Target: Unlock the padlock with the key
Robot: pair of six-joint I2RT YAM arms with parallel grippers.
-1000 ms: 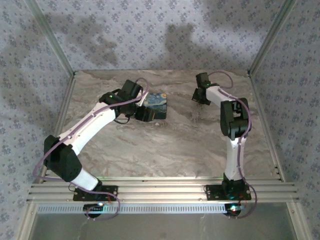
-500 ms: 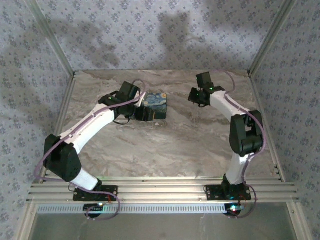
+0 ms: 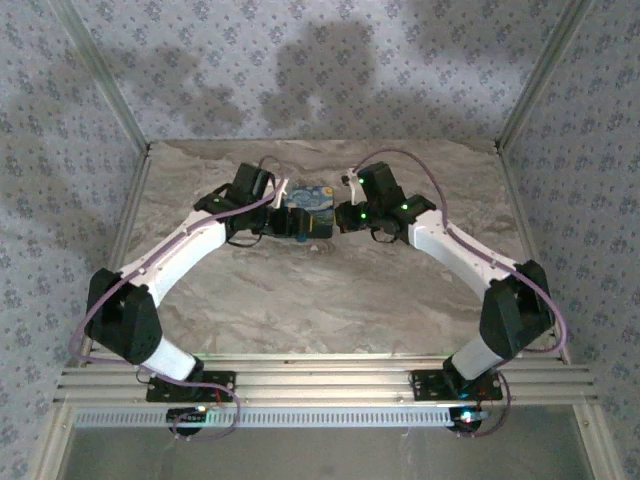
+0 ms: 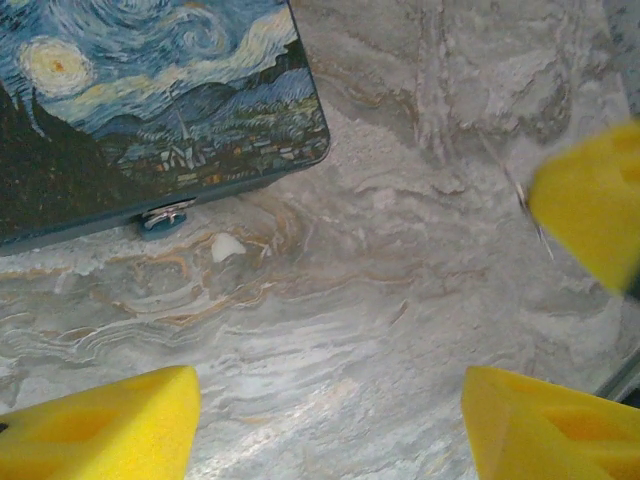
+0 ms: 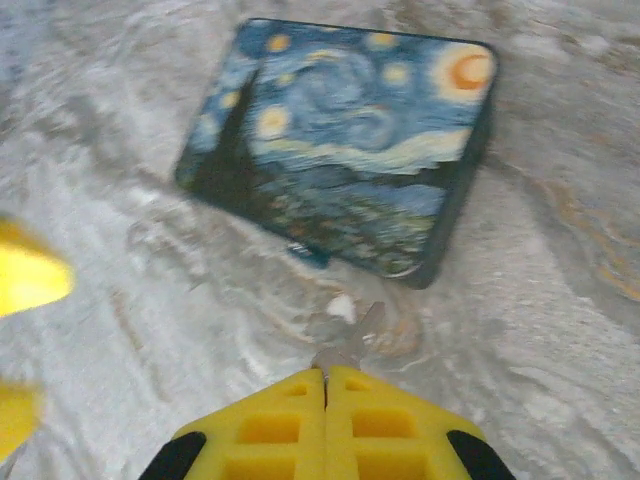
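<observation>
Padlock sits at the near edge of the starry-night tin, tight against its wall, silver shackle showing, blue body down on the desk. Tin lies flat at the far middle of the desk, lid shut; lock in place, so not yet opened.

Right hand pinched shut on the key; pale blade sticks out past the fingertips, aimed toward the padlock but apart from it. Gripped by the head, I judge, so the blade is free to enter the keyhole. Keyhole itself too small to make out.

Left hand spread open, holding nothing, well above bare desk just left of the lock. Likely stationed there to steady tin or lock while the key goes in.

Small white fleck on the desk between key tip and padlock; cannot tell what it is.

Risk: a nudge from the key could swing the tiny lock aside.
</observation>
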